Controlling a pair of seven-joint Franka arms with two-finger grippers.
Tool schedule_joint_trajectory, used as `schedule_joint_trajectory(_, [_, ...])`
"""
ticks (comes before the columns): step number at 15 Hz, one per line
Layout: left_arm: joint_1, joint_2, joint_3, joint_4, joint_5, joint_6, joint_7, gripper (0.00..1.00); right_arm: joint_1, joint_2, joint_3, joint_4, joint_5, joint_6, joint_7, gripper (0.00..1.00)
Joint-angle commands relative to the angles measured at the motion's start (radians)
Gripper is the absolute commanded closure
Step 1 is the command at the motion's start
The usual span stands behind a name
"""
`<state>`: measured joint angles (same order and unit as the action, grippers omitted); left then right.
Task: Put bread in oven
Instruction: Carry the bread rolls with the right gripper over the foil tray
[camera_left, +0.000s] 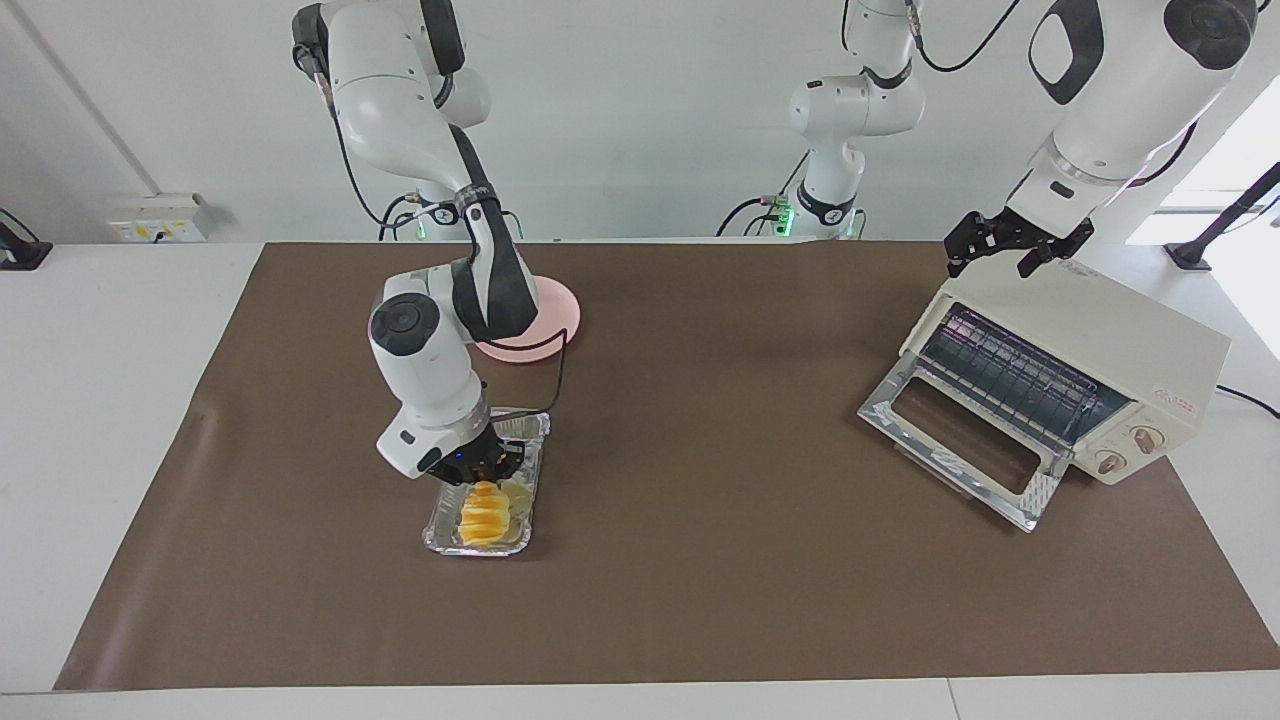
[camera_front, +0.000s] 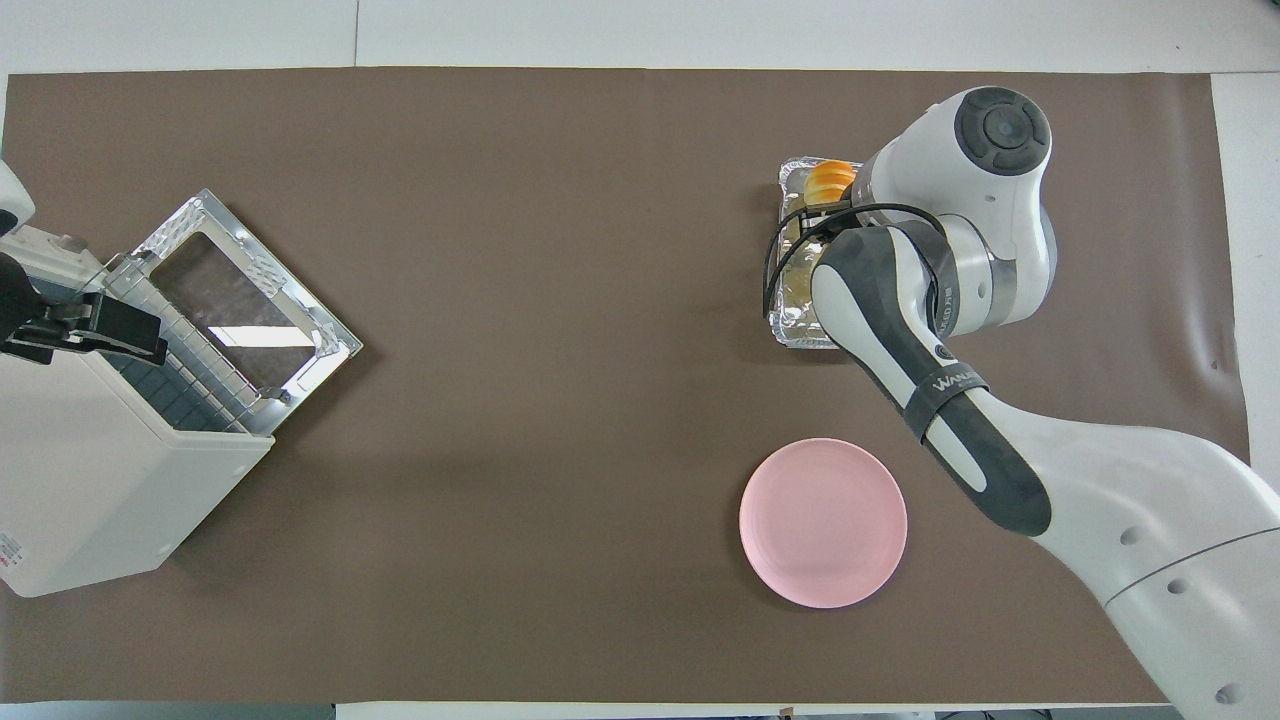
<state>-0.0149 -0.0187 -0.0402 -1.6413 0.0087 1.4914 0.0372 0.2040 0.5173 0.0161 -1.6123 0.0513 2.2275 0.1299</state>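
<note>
Foil tray (camera_left: 535, 432) sits left of centre in the facing view, upper right in the overhead view (camera_front: 790, 325). Bread (camera_left: 482, 513) hangs into it at the end farther from the robots, long axis along the tray; its middle is pinched in the right claw (camera_left: 482, 477), clenched on it. Cannot tell whether the bread's underside touches the foil. In the overhead view only the bread's tip (camera_front: 829, 180) shows past the right arm's wrist, which covers most of the tray.

Pink plate (camera_left: 560, 312) lies nearer the robots than the tray, well apart from it, nothing on it; the right arm's forearm overlaps its edge in the facing view. In the overhead view the plate (camera_front: 823, 521) is fully clear, lower right of centre.

Oven (camera_left: 1130, 355) stands at right of the facing view, left edge of the overhead view (camera_front: 90, 480), turned at an angle. Its glass door (camera_left: 960, 440) lies dropped open toward the middle of the tabletop; wire rack (camera_left: 1020, 375) visible inside, nothing seen on it. Two knobs on the front panel.

Left claw (camera_left: 1005, 245) hangs over the oven's top corner nearest the robots, fingers spread, released, holding nothing; that arm waits.

Brown mat (camera_left: 700, 560) covers the tabletop. Wide bare stretch of mat between tray and oven door. Bare mat also between the tray and the lower frame edge in the facing view.
</note>
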Motion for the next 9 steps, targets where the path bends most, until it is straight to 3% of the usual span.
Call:
schedule_joint_trajectory(1, [0.003, -0.020, 0.000, -0.012, 0.007, 0.001, -0.002, 0.00, -0.006, 0.009, 0.004, -0.004, -0.015, 0.023, 0.020, 0.74])
schedule_joint_trajectory(3, [0.003, -0.020, 0.000, -0.012, 0.007, 0.003, -0.002, 0.00, 0.000, 0.009, 0.004, -0.024, -0.011, 0.026, 0.030, 0.72])
schedule_joint_trajectory(4, [0.003, -0.020, 0.000, -0.012, 0.007, 0.001, -0.002, 0.00, 0.000, 0.007, 0.004, -0.029, -0.011, 0.030, 0.051, 0.57])
schedule_joint_trajectory(5, [0.003, -0.020, 0.000, -0.012, 0.007, 0.001, -0.002, 0.00, 0.003, 0.006, 0.005, -0.029, -0.013, 0.030, 0.074, 0.28])
schedule_joint_trajectory(6, [0.003, -0.020, 0.000, -0.012, 0.007, 0.003, -0.002, 0.00, 0.005, 0.004, 0.005, -0.027, -0.011, 0.027, 0.079, 0.17])
schedule_joint_trajectory(7, [0.003, -0.020, 0.000, -0.012, 0.007, 0.003, -0.002, 0.00, 0.005, 0.004, 0.005, -0.026, -0.011, 0.023, 0.079, 0.00])
schedule_joint_trajectory(9, [0.003, -0.020, 0.000, -0.012, 0.007, 0.001, -0.002, 0.00, 0.003, 0.000, 0.005, -0.015, -0.007, 0.000, 0.079, 0.00])
